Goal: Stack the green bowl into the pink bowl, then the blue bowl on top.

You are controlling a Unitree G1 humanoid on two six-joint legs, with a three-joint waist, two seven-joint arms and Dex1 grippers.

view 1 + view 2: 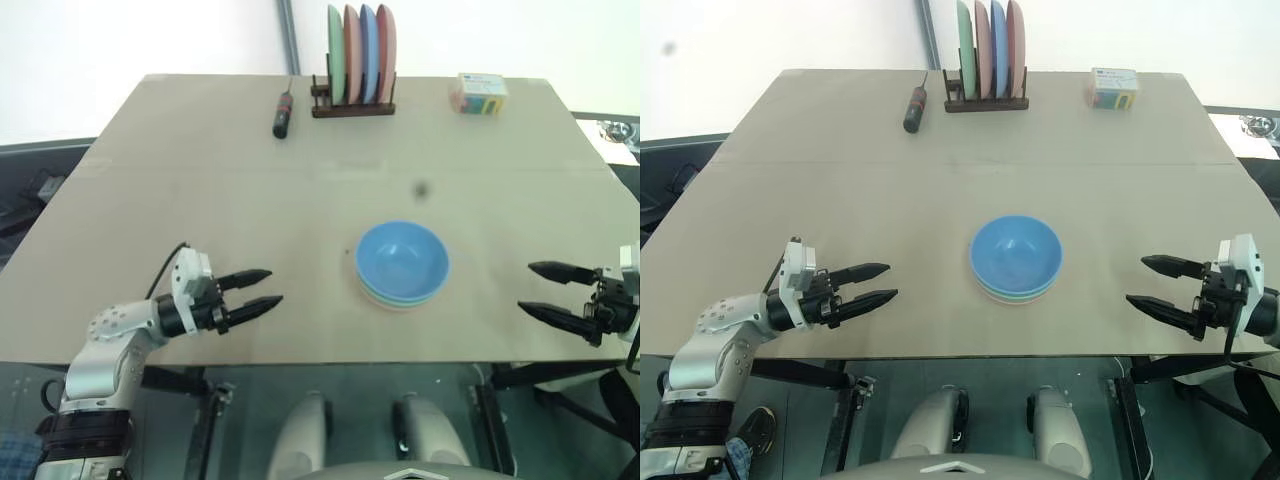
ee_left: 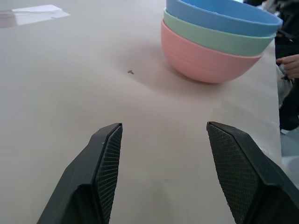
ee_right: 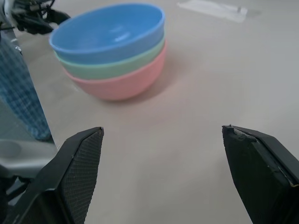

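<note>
The stack looks done — the blue bowl (image 3: 108, 32) nests in the green bowl (image 3: 112, 65), which nests in the pink bowl (image 3: 122, 84), on the counter (image 1: 300, 200) between the left tool (image 1: 262, 291) and right tool (image 1: 538, 288), both gaping, empty and well apart from it.

Blue bowl (image 1: 402, 262) topping stack, seemingly green beneath, table (image 1: 200, 180)

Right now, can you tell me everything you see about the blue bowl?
The blue bowl is small, round and light blue, smooth and plain, and looks like plastic. It sits upright and empty, nested on top of the green bowl, which sits in the pink bowl. The stack stands near the table's front edge, about midway between both grippers. Only the green bowl touches it.
</note>
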